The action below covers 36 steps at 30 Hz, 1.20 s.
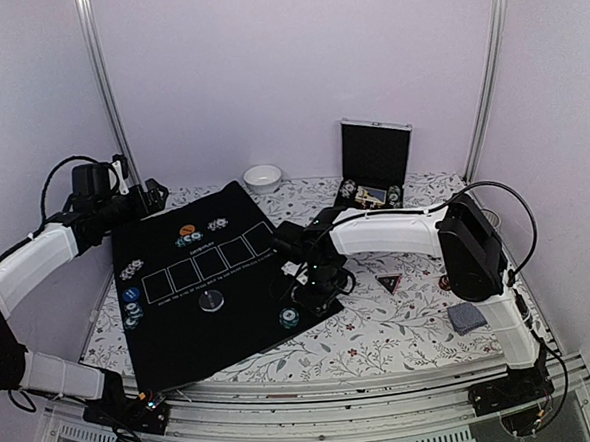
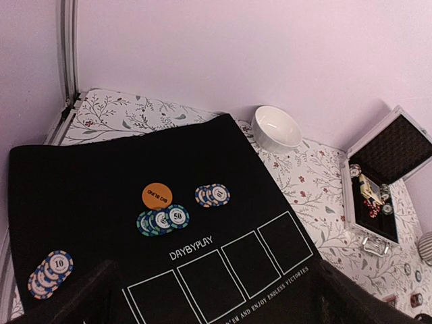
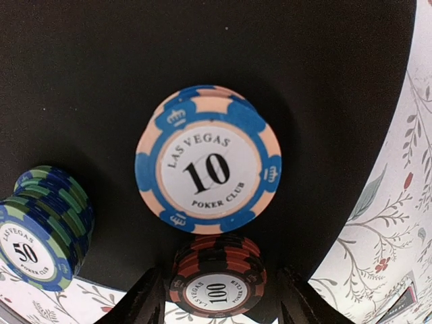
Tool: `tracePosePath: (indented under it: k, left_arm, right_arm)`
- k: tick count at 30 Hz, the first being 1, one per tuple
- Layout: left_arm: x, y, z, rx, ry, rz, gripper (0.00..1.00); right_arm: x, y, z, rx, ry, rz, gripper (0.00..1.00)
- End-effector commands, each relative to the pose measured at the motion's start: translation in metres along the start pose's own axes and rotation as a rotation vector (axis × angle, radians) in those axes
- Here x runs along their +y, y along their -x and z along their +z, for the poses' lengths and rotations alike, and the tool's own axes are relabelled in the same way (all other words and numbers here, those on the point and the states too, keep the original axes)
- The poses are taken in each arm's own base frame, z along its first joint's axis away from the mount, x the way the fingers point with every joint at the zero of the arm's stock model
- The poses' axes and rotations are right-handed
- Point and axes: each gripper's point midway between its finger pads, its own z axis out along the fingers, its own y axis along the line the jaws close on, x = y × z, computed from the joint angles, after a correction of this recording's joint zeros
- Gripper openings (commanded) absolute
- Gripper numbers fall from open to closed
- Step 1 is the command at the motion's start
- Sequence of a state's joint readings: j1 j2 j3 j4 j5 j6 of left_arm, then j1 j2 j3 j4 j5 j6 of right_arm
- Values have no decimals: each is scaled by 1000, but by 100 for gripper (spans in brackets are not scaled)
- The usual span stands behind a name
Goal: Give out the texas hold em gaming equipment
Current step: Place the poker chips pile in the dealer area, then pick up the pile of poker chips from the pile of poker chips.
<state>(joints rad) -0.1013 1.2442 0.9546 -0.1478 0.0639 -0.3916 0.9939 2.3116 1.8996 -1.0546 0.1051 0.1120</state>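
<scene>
Three chip stacks sit by the near right edge of the black mat [image 3: 101,61]: a blue "10" stack [image 3: 208,160], a green "50" stack [image 3: 44,229] cut off at the frame's left side, and a red "100" stack [image 3: 217,280], the first and last of which we can hardly make out from above beneath the right arm [image 1: 386,230]. That arm reaches leftward and bends down over them, the right gripper [image 3: 221,293] parted with a finger just beside each flank of the red stack, apparently gripping nothing. Raised over the mat's far left corner, the left gripper [image 2: 216,300] gapes wide and empty.
</scene>
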Motion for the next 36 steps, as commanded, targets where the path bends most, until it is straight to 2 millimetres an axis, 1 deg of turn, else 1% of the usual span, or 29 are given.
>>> tracePosePath:
  k: [1, 2, 4, 6, 7, 9, 11, 12, 13, 14, 16, 17, 18, 20, 21, 23, 25, 26, 27, 29, 31, 33, 36]
  left_arm:
    - [2, 2, 2, 3, 0, -7, 98]
    - [2, 2, 1, 3, -1, -8, 98]
    - [2, 1, 2, 5, 0, -8, 98]
    - [2, 1, 2, 4, 0, -9, 98]
    - [2, 2, 2, 4, -2, -10, 98]
    - [3, 2, 2, 4, -1, -10, 98]
    - [3, 2, 1, 3, -2, -9, 98]
    - [2, 2, 1, 3, -3, -11, 98]
    - [2, 3, 1, 3, -3, -12, 98]
    - [2, 3, 1, 3, -5, -12, 98]
    - [2, 3, 0, 2, -5, -12, 98]
    - [2, 4, 0, 0, -6, -12, 98]
    - [2, 4, 0, -1, -6, -12, 98]
    - [2, 4, -1, -2, -6, -13, 98]
    - [2, 4, -1, -3, -4, -13, 98]
    - [3, 5, -1, -5, -2, -13, 98]
    - [4, 5, -1, -5, -1, -14, 98]
    - [3, 5, -2, -6, -3, -11, 98]
    - [3, 5, -2, -6, -3, -12, 98]
    - [3, 5, -1, -5, -3, -11, 98]
    - [4, 5, -1, -4, -1, -12, 98]
    - [4, 5, -1, -5, 0, -13, 98]
    - [4, 5, -1, -5, 0, -13, 98]
  right_arm:
    - [0, 7, -4, -11, -16, -5, 61]
    - [0, 8, -8, -18, -13, -4, 64]
    - [-1, 14, -22, -55, -8, -1, 74]
    - [-5, 23, -46, -124, -13, 9, 92]
    - [-8, 27, -60, -162, -16, 14, 100]
    - [-18, 31, -90, -236, -16, 36, 99]
    - [-35, 27, -115, -287, -19, 77, 99]
    - [-47, 23, -124, -302, -22, 107, 99]
    - [-60, 17, -132, -318, -29, 142, 99]
    - [-76, 9, -136, -323, -41, 180, 99]
    - [-116, -14, -140, -316, -80, 291, 99]
    - [-141, -30, -138, -301, -100, 384, 99]
    - [-166, -50, -131, -262, -124, 470, 99]
    - [-215, -101, -107, -162, -153, 694, 99]
    - [-228, -119, -98, -147, -159, 750, 99]
    - [-247, -150, -85, -131, -169, 836, 99]
    - [-257, -172, -72, -122, -162, 899, 99]
    - [-258, -182, -65, -110, -158, 920, 99]
    - [-260, -190, -58, -100, -154, 937, 99]
    - [-257, -200, -43, -69, -139, 945, 99]
    - [-250, -201, -32, -51, -106, 942, 99]
    - [-246, -200, -25, -51, -85, 939, 100]
    - [-247, -204, -16, -27, -100, 938, 97]
